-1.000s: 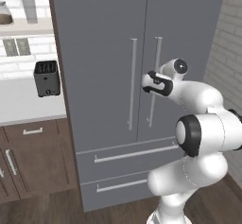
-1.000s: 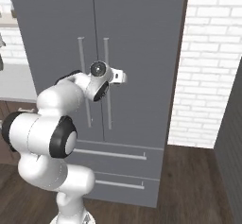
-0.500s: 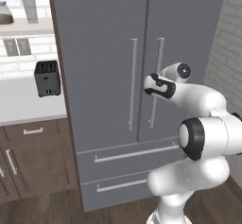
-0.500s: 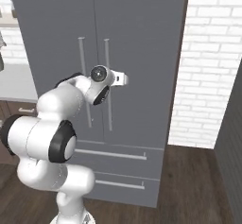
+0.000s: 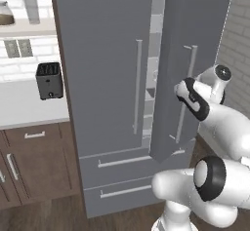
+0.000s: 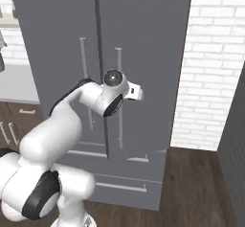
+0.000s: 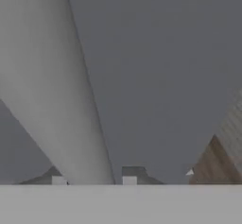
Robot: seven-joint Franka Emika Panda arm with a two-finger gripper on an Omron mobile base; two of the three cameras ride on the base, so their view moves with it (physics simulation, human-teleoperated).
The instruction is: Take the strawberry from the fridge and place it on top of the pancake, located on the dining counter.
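The tall grey fridge (image 5: 107, 79) stands ahead with its left door closed. Its right door (image 5: 200, 35) hangs partly open, and pale shelves (image 5: 154, 69) show through the gap. My gripper (image 5: 182, 92) is shut on that door's long silver handle (image 5: 189, 74), about halfway up. In the hand view the handle (image 7: 52, 100) runs as a pale bar between my finger tips, with my gripper (image 7: 94, 180) closed around it. The strawberry is hidden inside the fridge. The pancake and the dining counter are out of view.
A black toaster (image 5: 49, 80) sits on the pale wall counter (image 5: 24, 110) left of the fridge, above dark wood cabinets (image 5: 34, 162). Two fridge drawers (image 5: 122, 176) sit below the doors. A white brick wall (image 6: 215, 63) and wood floor (image 6: 191, 173) lie to the right.
My gripper closed on the right door's handle, then drew back, and the door swung from closed to partly open, opening a gap onto the shelves.
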